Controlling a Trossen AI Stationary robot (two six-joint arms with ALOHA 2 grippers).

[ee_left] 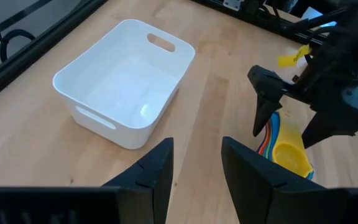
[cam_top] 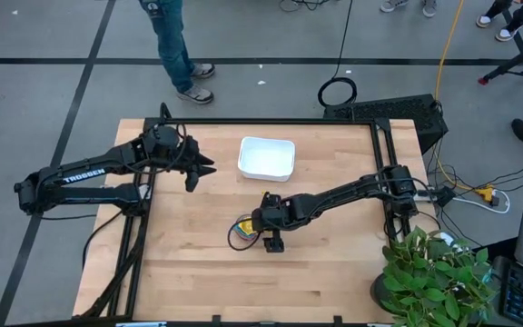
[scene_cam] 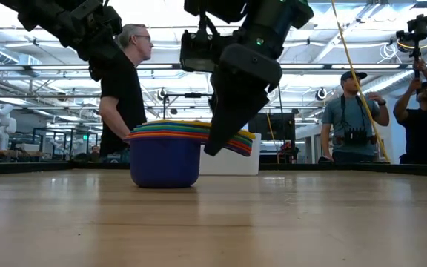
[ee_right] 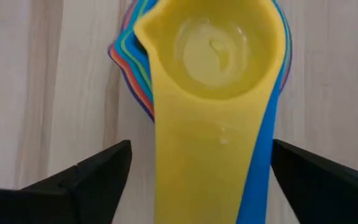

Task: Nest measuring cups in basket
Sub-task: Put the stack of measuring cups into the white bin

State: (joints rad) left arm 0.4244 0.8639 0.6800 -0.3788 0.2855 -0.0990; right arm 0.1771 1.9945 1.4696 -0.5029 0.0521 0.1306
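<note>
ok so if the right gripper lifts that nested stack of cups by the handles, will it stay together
Probably, though loosely. The stack of cups looks like thin, light, smooth plastic, so cups could slide apart if tilted. The open right gripper straddles the fanned handles; pinching them may splay them. The wide bottom cup should resist tipping.

A white basket (cam_top: 266, 157) is seen near the table's far edge. The right gripper (cam_top: 272, 238) is positioned over nested measuring cups (cam_top: 242, 228) at mid-table. The left gripper (cam_top: 198, 170) is held beside the basket, apart from it.

Wooden surface (cam_top: 189, 263); leafy green potted plant (cam_top: 434, 272) at its near right corner; coiled black cable (cam_top: 337, 92) on the far floor; three people standing beyond.
</note>
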